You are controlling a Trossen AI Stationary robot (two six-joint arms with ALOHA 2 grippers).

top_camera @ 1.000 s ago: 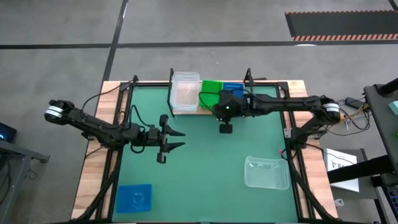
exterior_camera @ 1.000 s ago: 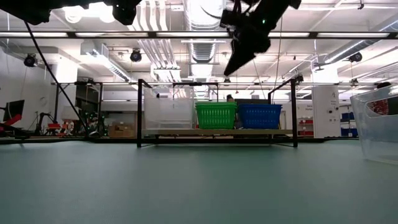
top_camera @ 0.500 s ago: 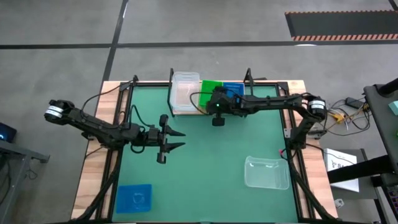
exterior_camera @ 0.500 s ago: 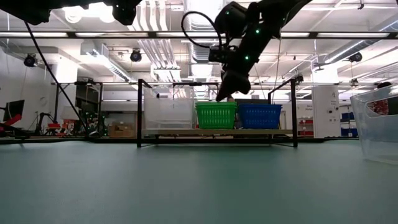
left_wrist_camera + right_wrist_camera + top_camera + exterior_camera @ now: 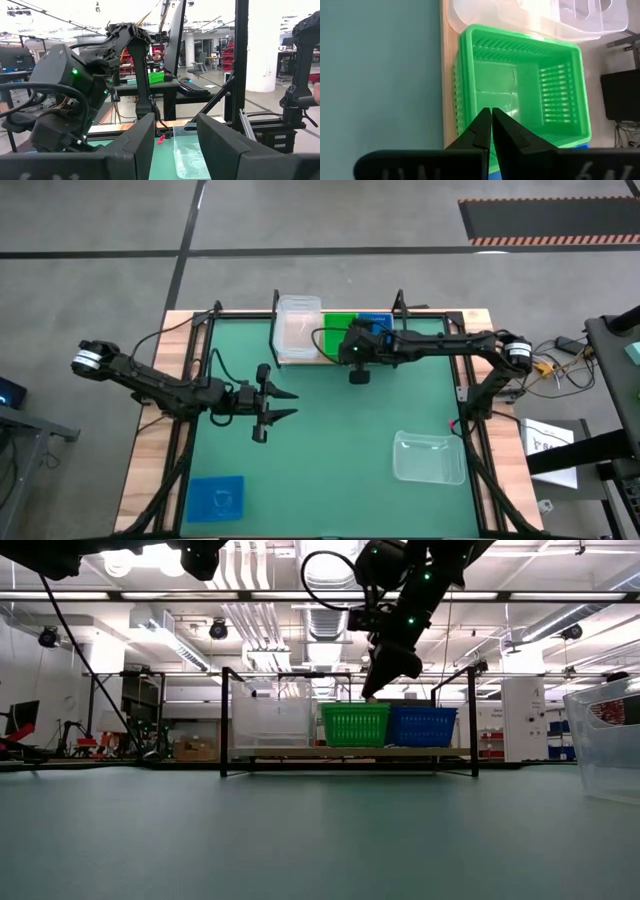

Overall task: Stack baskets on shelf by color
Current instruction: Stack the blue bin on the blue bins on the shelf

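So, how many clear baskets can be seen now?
2 positions: a clear basket at the left end of the shelf, beside the green basket, and another clear basket on the green mat, near right. More may be nested inside.

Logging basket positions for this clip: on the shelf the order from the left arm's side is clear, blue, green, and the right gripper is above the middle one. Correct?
Not quite. The high view shows the shelf order as clear basket, green basket, then blue basket. The right gripper, fingers shut, is above the middle one, which is green.
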